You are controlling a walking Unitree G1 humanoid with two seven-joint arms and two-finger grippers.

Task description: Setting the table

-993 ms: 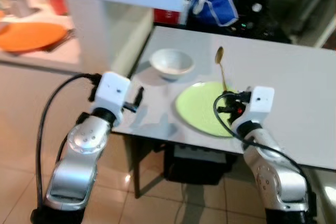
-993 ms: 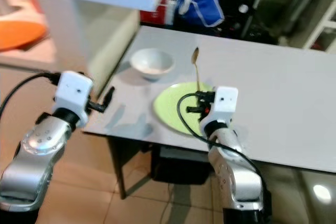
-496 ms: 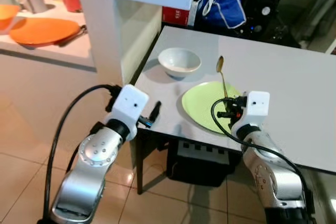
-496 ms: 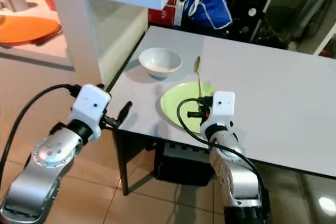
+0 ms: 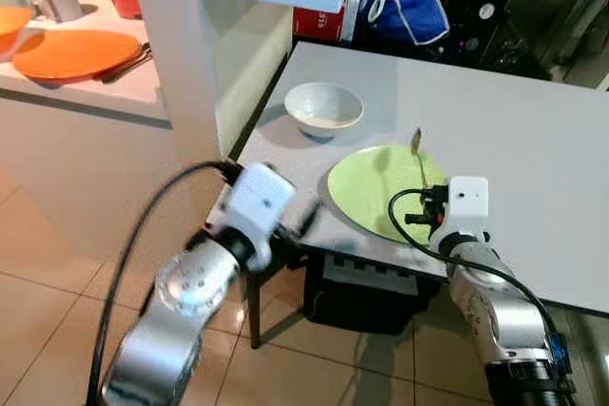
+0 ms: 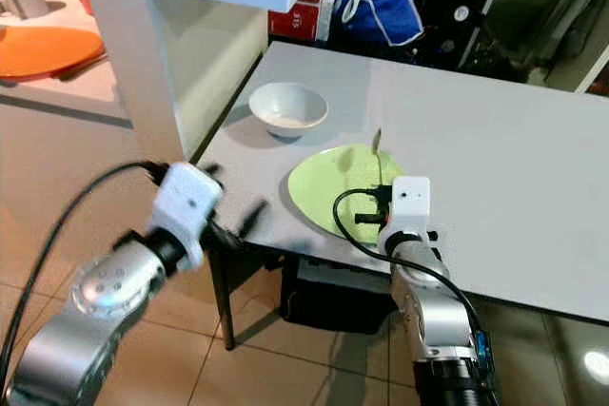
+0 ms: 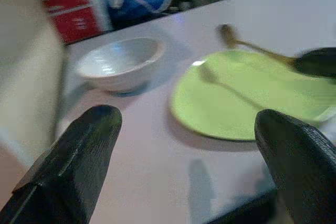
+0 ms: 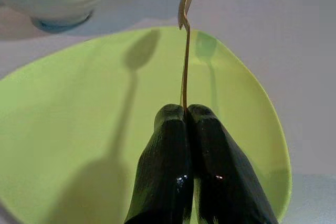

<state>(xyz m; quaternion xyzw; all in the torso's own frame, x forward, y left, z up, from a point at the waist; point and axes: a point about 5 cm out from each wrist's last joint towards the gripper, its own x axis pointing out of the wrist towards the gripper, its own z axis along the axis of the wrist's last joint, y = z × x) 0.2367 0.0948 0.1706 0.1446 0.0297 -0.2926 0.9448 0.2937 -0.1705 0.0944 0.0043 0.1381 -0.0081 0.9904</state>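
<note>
We see the right gripper (image 8: 186,116) pinched shut on the handle end of the spoon (image 8: 185,51), held above the green plate (image 5: 371,192). The spoon's long axis runs away from the fingers toward the far side, bowl end outermost. The white bowl (image 5: 324,107) sits beyond and slightly left of the plate. The left gripper (image 7: 189,145) hovers wide open and empty at the table's (image 5: 533,159) near-left edge.
</note>
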